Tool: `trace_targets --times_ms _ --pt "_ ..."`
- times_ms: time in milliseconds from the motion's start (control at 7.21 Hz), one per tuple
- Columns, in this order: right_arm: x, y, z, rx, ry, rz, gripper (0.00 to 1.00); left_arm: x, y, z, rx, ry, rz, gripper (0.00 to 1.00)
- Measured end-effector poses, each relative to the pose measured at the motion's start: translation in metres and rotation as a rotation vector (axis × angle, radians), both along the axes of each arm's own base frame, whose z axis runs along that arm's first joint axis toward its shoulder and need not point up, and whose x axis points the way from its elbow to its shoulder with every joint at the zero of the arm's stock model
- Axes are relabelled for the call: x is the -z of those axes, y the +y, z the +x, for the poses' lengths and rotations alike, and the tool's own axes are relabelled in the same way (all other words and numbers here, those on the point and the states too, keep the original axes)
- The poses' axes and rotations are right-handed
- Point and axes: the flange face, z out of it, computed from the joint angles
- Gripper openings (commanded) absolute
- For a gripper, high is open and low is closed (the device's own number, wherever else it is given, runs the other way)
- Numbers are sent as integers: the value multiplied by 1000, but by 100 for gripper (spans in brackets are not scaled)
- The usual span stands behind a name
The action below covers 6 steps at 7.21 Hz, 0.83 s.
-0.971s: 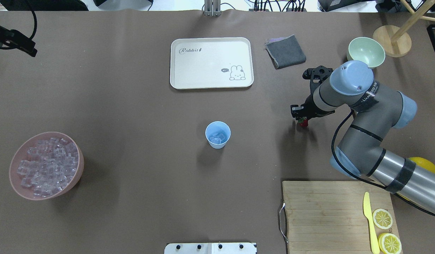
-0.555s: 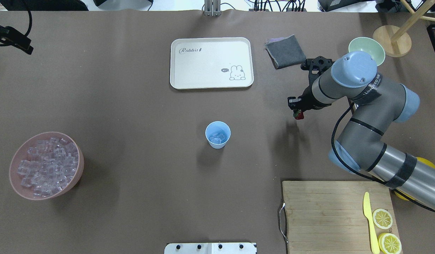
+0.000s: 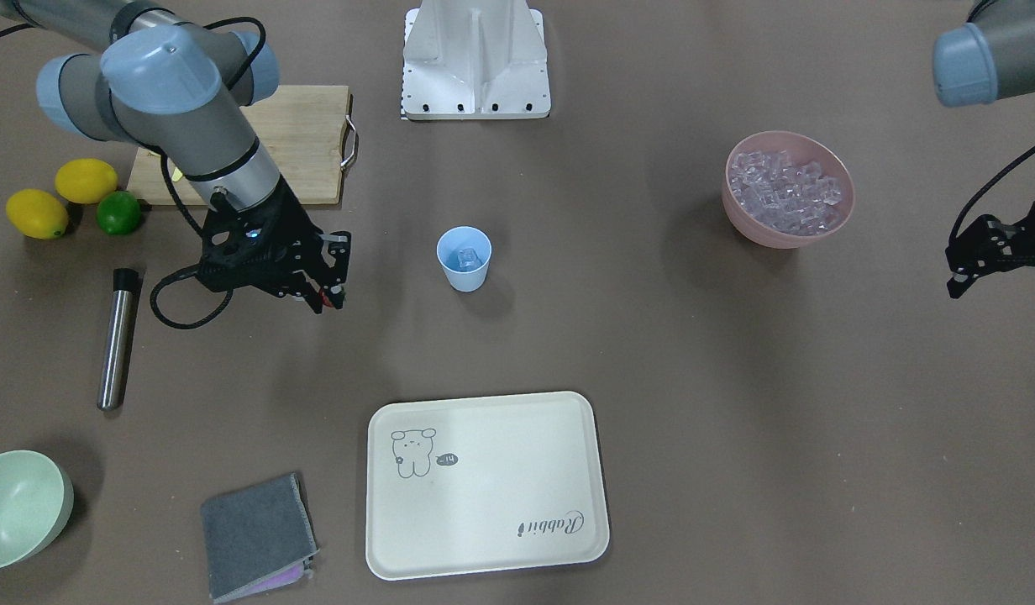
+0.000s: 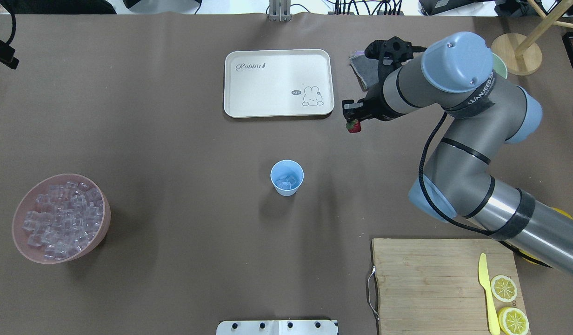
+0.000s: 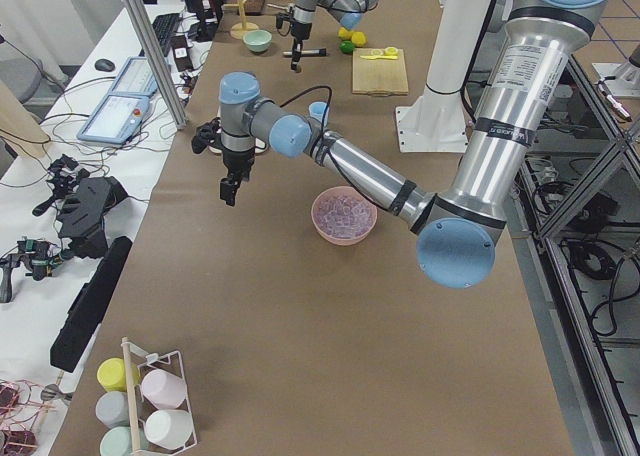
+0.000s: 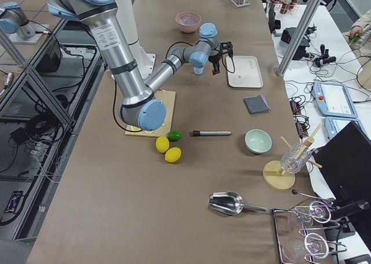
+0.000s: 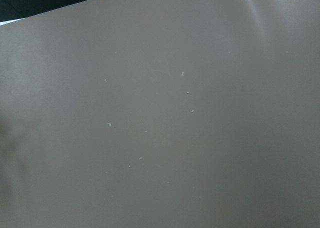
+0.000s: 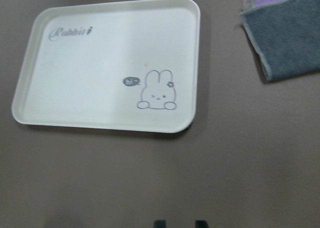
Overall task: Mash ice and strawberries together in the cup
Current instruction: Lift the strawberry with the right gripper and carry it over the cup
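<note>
Overhead exterior has the right gripper (image 4: 354, 122) well along from where it was a second ago. Back then the strawberry (image 4: 354, 126) was down at the tabletop. Now it hangs pinched between the fingers, just off the tray's (image 4: 268, 83) corner and nearer the cup (image 4: 286, 192). The cup stands mid-table with a few cubes of ice (image 4: 286, 182) in it. The pink bowl (image 4: 16, 242) on the left is heaped with more cubes (same clear sort). A pale green bowl (image 3: 22, 504) sits beyond the grey cloth (image 3: 253, 533). The left gripper (image 5: 231, 191) hangs over bare table, well apart from the pink bowl. Its fingers are spread wide.
</note>
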Motion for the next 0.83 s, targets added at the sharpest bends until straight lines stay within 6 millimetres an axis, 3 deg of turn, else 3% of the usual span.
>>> trace_targets --times_ms 139,416,832 --pt "24 11 -20 -11 -15 37 0 -15 -1 -11 -12 -16 -7 98" --pt "49 49 -67 -15 -20 106 0 -41 4 -30 -22 -35 -23 98" --pt "58 88 -104 -14 -12 154 0 -55 9 -45 -8 -41 -42 98"
